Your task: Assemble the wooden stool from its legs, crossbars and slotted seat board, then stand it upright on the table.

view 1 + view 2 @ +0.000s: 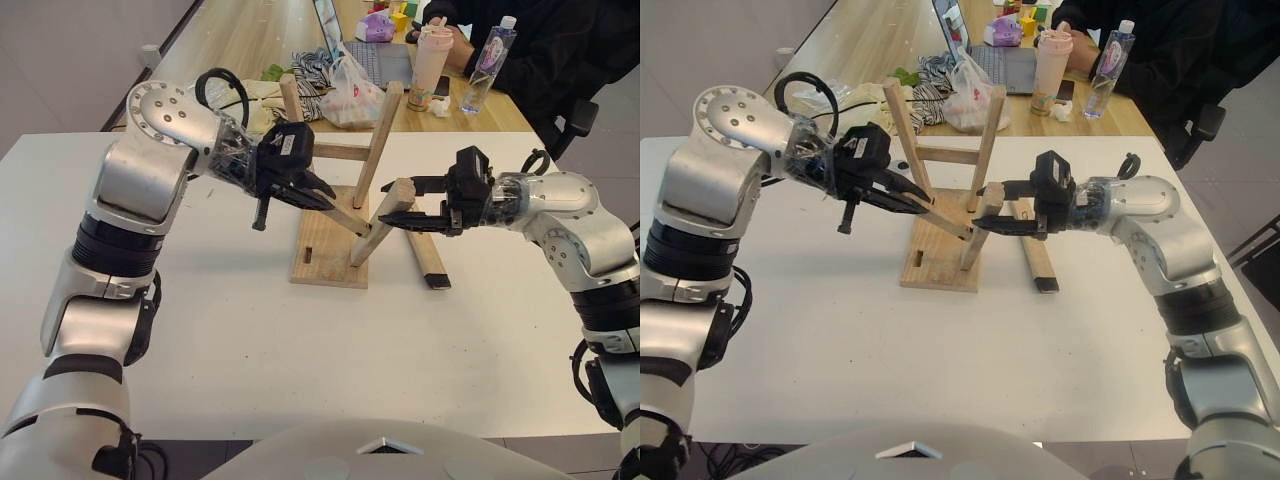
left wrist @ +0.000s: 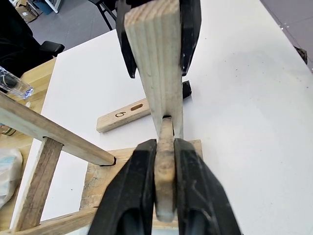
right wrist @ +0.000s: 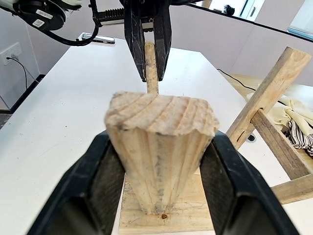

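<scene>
Flat pale wooden crossbar, clamped in left gripper, long axis pointing into tilted square wooden leg at its slot, leg clamped by right gripper.

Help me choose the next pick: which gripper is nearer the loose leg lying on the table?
Right. The right gripper, jaws shut on a standing leg, hangs well above the loose leg; the left gripper, clamping a crossbar, is across the seat board.

head stereo: down over table | wrists: close, facing each other across leg
</scene>
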Controlling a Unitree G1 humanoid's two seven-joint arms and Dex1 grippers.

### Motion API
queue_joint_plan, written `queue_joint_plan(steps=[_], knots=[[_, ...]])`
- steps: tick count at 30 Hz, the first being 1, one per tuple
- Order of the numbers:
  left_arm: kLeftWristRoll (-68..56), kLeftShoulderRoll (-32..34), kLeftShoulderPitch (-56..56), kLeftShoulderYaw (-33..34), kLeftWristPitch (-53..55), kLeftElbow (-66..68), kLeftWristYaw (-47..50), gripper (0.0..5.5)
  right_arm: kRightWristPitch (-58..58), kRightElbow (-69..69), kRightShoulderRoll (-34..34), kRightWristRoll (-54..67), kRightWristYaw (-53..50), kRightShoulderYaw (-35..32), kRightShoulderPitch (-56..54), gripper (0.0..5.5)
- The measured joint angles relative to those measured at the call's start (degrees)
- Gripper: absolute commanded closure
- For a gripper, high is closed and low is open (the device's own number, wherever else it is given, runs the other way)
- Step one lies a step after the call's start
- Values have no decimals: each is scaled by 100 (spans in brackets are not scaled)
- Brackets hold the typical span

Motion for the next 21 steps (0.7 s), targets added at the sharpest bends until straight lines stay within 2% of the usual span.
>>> queue_joint_plan(steps=[6, 11, 16, 21], knots=[[-563, -144, 650, 414, -1052, 1083, 37, 514, -74, 123, 12, -1, 31, 4, -22, 345], [-650, -703, 997, 533, -2678, 2936, 33, 513, -182, 489, 13, -2, 128, 3, -96, 345], [-70, -1207, 993, 368, -3945, 4492, 204, 513, -364, 669, 38, 46, 254, 1, -125, 345], [455, -1497, 682, 190, -4518, 5418, 354, 513, -533, 907, 101, 80, 610, 2, -278, 345]])
